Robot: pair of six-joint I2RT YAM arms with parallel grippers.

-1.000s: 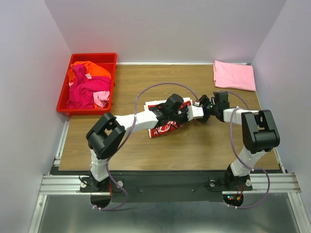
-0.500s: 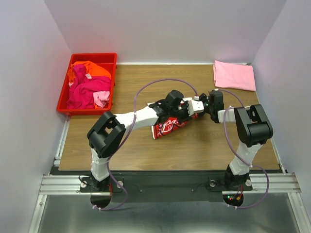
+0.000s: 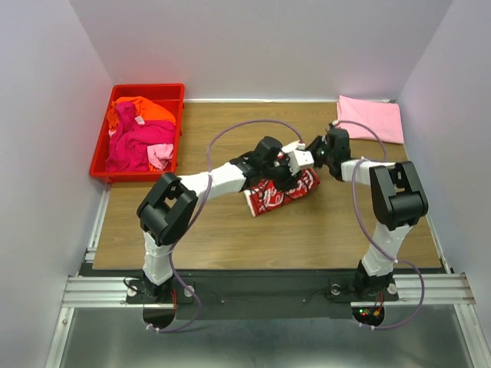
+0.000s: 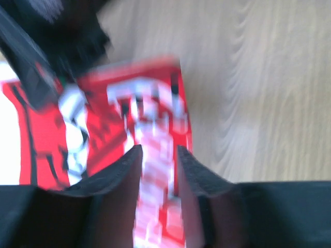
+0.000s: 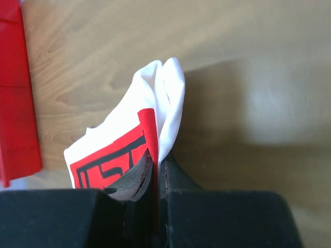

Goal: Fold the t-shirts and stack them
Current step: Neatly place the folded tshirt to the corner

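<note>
A folded white t-shirt with a red printed graphic (image 3: 268,197) lies mid-table. My right gripper (image 3: 309,157) is shut on its right edge. In the right wrist view, white and red cloth (image 5: 155,98) rises from the closed right gripper (image 5: 156,163). My left gripper (image 3: 285,172) hovers over the same shirt. In the blurred left wrist view, the left gripper (image 4: 158,170) has its jaws apart, with the print (image 4: 150,119) visible through the gap. A folded pale pink tee (image 3: 370,119) lies at the back right. Orange (image 3: 142,110) and magenta (image 3: 138,142) tees fill the bin.
The red plastic bin (image 3: 97,161) stands at the back left of the wooden table (image 3: 230,238). Purple cables loop above both arms. Grey walls close in the table on three sides.
Both grippers have shifted back, and the printed shirt has shifted right. The right gripper has closed on the shirt's edge. The left jaws have come apart.
</note>
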